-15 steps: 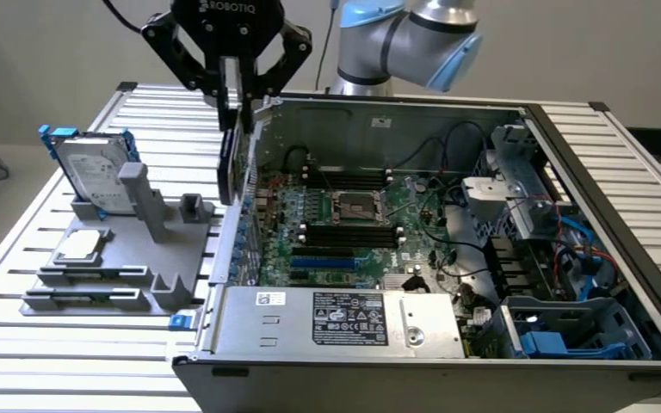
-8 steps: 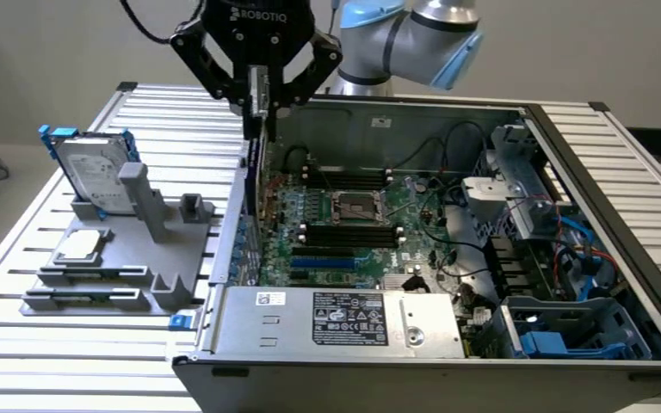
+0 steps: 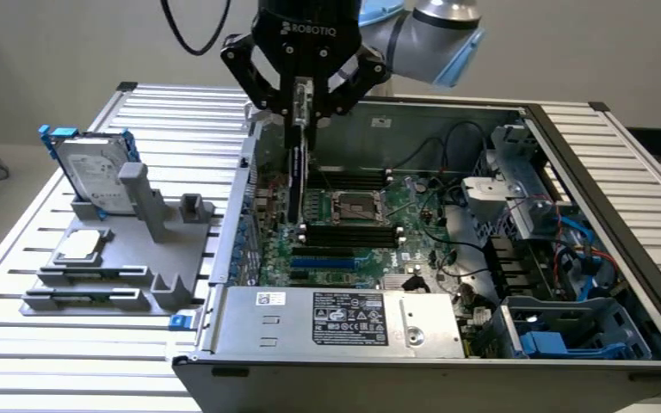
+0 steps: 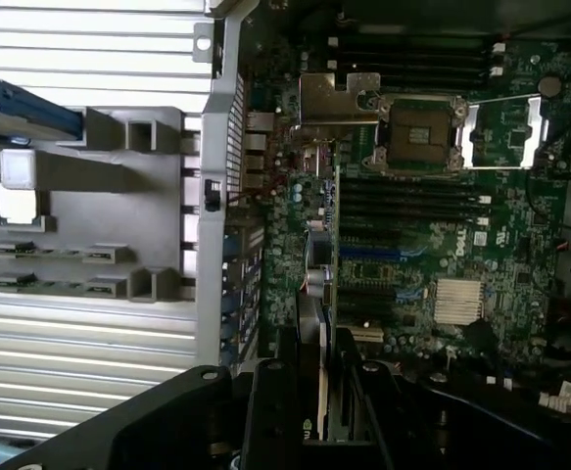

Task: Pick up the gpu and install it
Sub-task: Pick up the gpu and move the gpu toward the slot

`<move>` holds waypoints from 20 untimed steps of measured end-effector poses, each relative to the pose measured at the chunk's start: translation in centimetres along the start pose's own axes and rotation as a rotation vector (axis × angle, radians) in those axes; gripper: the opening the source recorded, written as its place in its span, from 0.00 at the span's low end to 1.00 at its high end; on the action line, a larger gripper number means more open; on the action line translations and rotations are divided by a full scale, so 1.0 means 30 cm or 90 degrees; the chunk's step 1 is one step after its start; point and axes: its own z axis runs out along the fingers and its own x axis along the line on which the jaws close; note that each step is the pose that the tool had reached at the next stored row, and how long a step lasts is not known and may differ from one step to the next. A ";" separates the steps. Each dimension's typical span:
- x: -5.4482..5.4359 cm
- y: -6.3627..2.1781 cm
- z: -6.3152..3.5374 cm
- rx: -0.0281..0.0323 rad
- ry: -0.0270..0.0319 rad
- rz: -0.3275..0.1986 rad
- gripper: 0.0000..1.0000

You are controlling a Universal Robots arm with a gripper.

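My gripper (image 3: 300,110) is shut on the gpu (image 3: 296,172), which hangs on edge with its thin side facing the exterior camera. The card reaches down into the open computer case (image 3: 606,198), at the exterior view's left side of the motherboard (image 3: 416,219), beside the processor socket (image 3: 354,206). Its lower end is close above the blue expansion slots (image 3: 324,258); whether it touches the board I cannot tell. In the wrist view the gpu (image 4: 325,294) runs as a thin strip out from between my black fingers (image 4: 275,411), over the motherboard (image 4: 442,255).
On the slatted table at the exterior view's left, a grey holder (image 3: 135,258) carries a silver hard drive with blue frame (image 3: 87,168) and a square processor chip (image 3: 80,247). The case's power supply (image 3: 342,320), cables and drive bays (image 3: 560,335) crowd the front and right.
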 end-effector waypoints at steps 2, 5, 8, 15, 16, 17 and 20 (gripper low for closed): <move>-0.030 -0.001 0.006 0.0000 0.0000 0.000 0.26; -0.078 -0.003 0.018 0.0002 0.0001 0.000 0.26; -0.124 -0.003 0.032 0.0004 0.0000 0.000 0.26; -0.234 0.010 0.067 0.0008 0.0001 0.000 0.26; -0.248 0.014 0.072 0.0008 0.0000 0.000 0.26; -0.260 0.018 0.077 0.0008 0.0000 0.000 0.26; -0.282 0.031 0.088 0.0008 0.0001 0.000 0.26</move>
